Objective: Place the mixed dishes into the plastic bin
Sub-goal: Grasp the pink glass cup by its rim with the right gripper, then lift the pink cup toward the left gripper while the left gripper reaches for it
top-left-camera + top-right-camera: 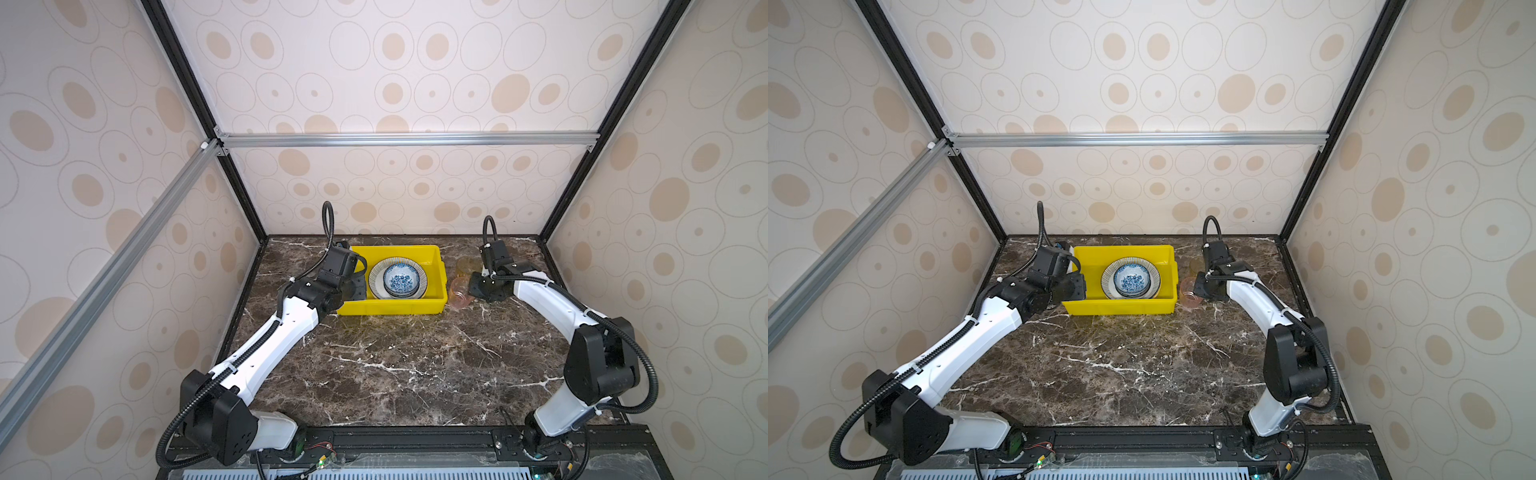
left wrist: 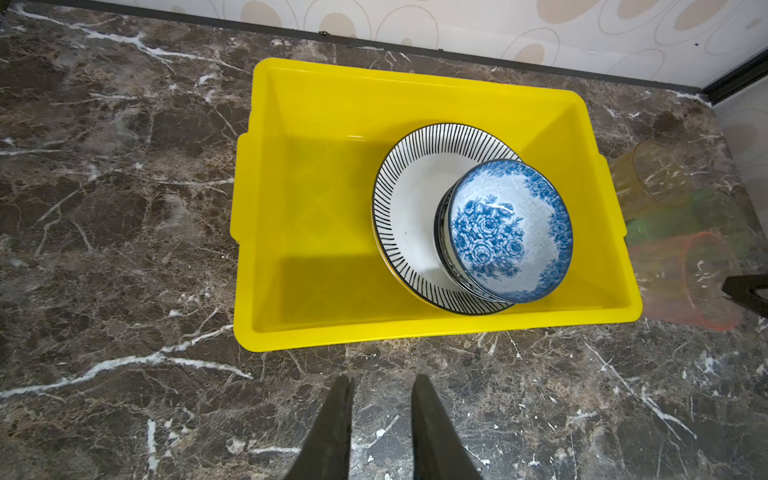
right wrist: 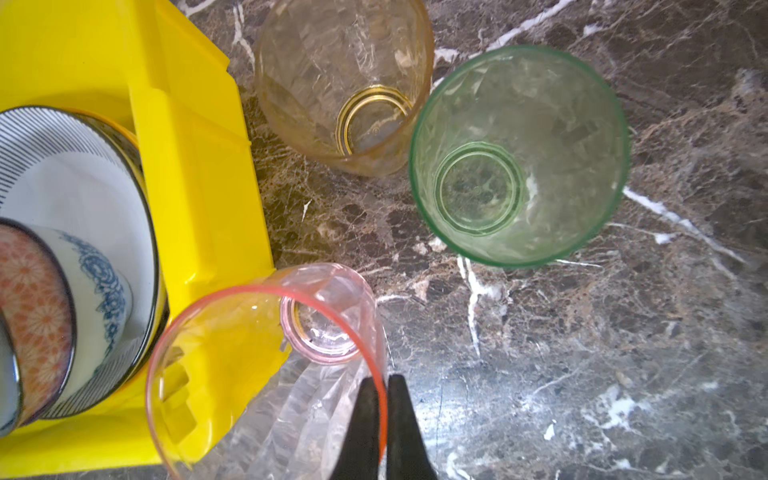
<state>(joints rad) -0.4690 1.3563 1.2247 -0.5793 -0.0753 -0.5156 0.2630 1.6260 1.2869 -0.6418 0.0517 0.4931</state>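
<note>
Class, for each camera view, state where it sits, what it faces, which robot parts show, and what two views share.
Both top views: high at the near edge, facing down onto the table, left arm and right arm showing.
Left wrist: over the yellow bin; open left gripper shows.
Right wrist: above amber cup and green cup; right gripper pinches pink cup.
Wrist views share bin and blue-floral bowl.
</note>
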